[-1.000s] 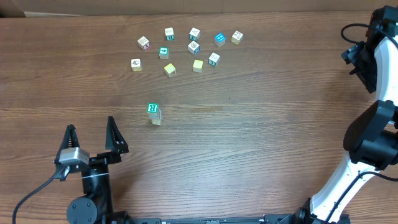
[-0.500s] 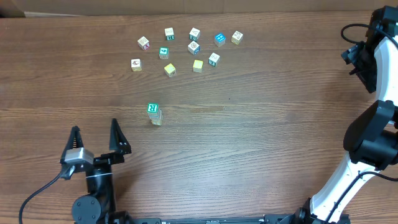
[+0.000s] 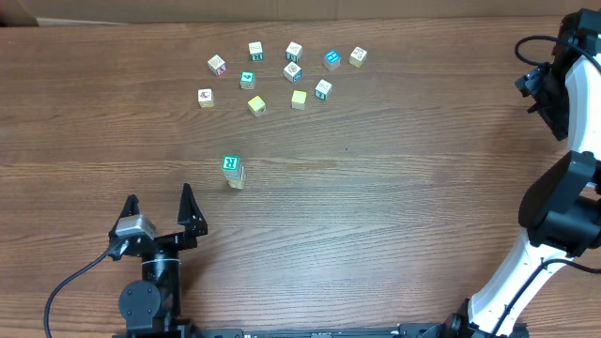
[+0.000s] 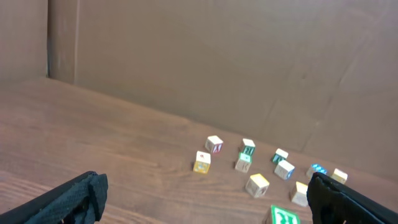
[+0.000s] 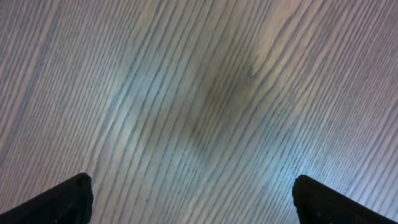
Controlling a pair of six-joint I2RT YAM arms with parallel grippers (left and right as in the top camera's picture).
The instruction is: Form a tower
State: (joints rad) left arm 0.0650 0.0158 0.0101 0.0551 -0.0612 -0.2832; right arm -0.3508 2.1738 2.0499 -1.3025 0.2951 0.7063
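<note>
The tower [image 3: 233, 170] stands left of the table's middle, a teal-faced cube with a white letter on top of a pale cream cube. In the left wrist view only the tower's teal top [image 4: 285, 218] shows, at the bottom edge beside the right finger. My left gripper [image 3: 160, 197] is open and empty, nearer the front edge and left of the tower, well apart from it. The left gripper [image 4: 205, 202] has both fingers [image 4: 74, 199] spread wide. My right gripper [image 5: 193, 199] is open over bare wood at the far right, holding nothing.
Several loose letter cubes [image 3: 282, 73] lie scattered at the back of the table, beyond the tower. The same loose cubes [image 4: 249, 163] show in the left wrist view before a brown board wall [image 4: 217, 62]. The right arm [image 3: 563, 188] occupies the right edge.
My left gripper has shifted to the right and a little toward the front edge, still open. The tower, the loose cubes and the right arm have not moved.
</note>
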